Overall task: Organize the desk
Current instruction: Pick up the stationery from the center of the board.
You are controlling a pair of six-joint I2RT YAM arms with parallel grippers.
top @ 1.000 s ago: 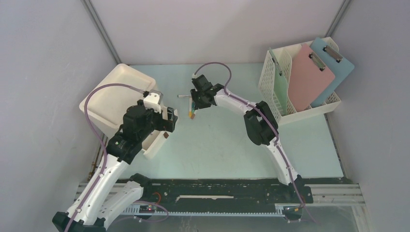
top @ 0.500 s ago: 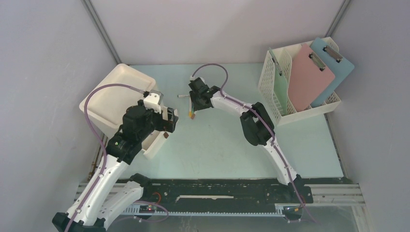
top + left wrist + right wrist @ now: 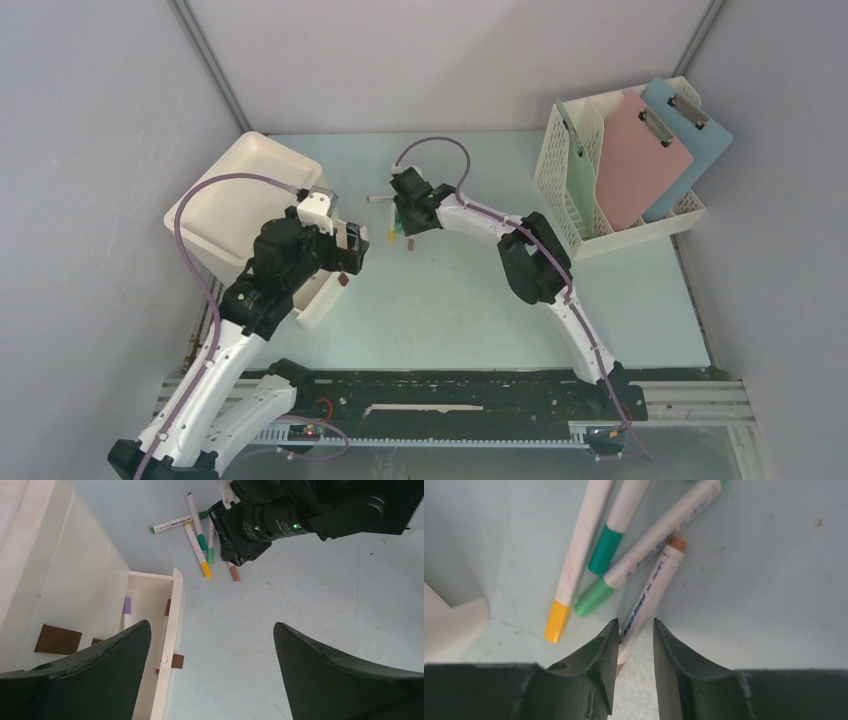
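Right pincer [image 3: 635, 625] is down among the loose markers at the far middle of the desk [image 3: 450, 300]. Its jaws are drawn narrow on either side of the brown-capped marker [image 3: 649, 585]. Whether the pads already pinch it I cannot tell; the marker looks to be lying flat on the mint-green top. Just beside it lie a yellow-capped marker [image 3: 574, 565], a teal-capped marker [image 3: 616, 525] and a green-capped marker [image 3: 659, 535]. The left wrist view shows one more green marker [image 3: 172, 524] lying crosswise behind them.

Left pincer [image 3: 211, 627] hangs wide and holds nothing, above the open drawer [image 3: 172, 610] of the white bin [image 3: 240, 190] at the left. A purple-capped pen [image 3: 126, 605] is already inside that drawer.

Over on the right, the white file rack [image 3: 570, 190] holds a pink clipboard [image 3: 640, 160] and a blue clipboard [image 3: 690, 130], so that part looks finished.

As I judge it, the job is partly done. Five markers are out on the desk and look to be what is left, probably bound for the drawer, with the brown one first.
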